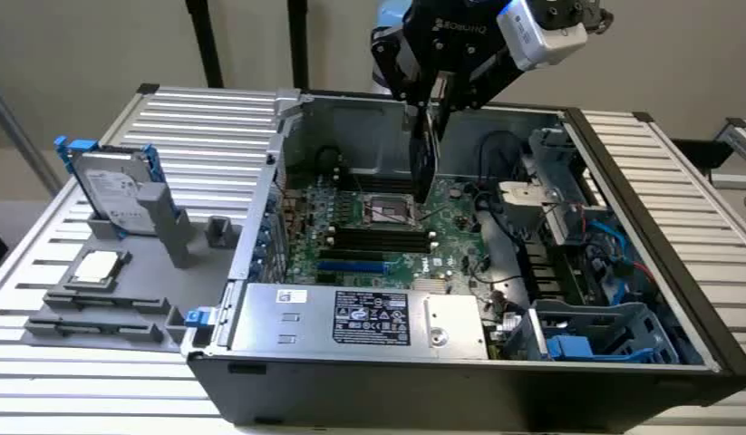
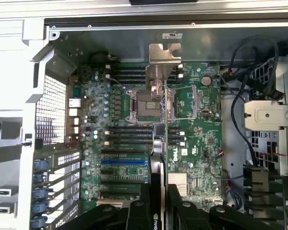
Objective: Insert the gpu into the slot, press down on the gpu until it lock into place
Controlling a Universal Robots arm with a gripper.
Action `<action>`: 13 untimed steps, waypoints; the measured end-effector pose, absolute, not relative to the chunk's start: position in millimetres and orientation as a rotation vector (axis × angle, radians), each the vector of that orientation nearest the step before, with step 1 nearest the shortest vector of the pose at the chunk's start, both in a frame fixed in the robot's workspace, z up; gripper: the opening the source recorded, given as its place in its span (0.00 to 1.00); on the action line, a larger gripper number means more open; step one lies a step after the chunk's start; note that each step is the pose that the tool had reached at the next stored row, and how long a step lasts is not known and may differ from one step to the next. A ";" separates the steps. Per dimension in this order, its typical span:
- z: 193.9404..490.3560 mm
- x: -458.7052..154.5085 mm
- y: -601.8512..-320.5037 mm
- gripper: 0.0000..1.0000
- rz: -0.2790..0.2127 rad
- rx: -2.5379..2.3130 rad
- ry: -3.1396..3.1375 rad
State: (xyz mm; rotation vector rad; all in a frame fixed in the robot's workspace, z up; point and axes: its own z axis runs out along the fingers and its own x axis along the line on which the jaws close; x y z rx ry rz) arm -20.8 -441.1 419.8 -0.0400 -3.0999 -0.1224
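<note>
My gripper (image 1: 429, 98) hangs over the open computer case, shut on the gpu (image 1: 426, 149). The gpu is a thin black card held on edge above the motherboard's far part, near the CPU socket. In the wrist view the gpu (image 2: 158, 140) appears edge-on, running out from between my fingertips (image 2: 158, 213) to its silver bracket (image 2: 164, 57). The slot (image 1: 351, 268), a bright blue strip, lies on the board nearer the power supply. The held card is off to one side of the slot (image 2: 124, 162) and not over it.
A silver power-supply box (image 1: 361, 317) fills the case's near side. Black memory slots (image 1: 379, 240) lie beside the CPU socket (image 1: 389, 210). Cables and drive cages (image 1: 590, 272) crowd the exterior view's right. Outside the case, a hard drive with blue rails (image 1: 112, 186) stands on a grey stand.
</note>
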 end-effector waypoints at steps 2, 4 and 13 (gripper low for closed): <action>419.8 -20.8 -441.2 0.26 -0.122 -0.040 -3.100; 419.8 -20.8 -441.2 0.26 -0.122 -0.040 -3.100; 419.7 -20.8 -441.2 0.26 -0.122 0.018 -3.099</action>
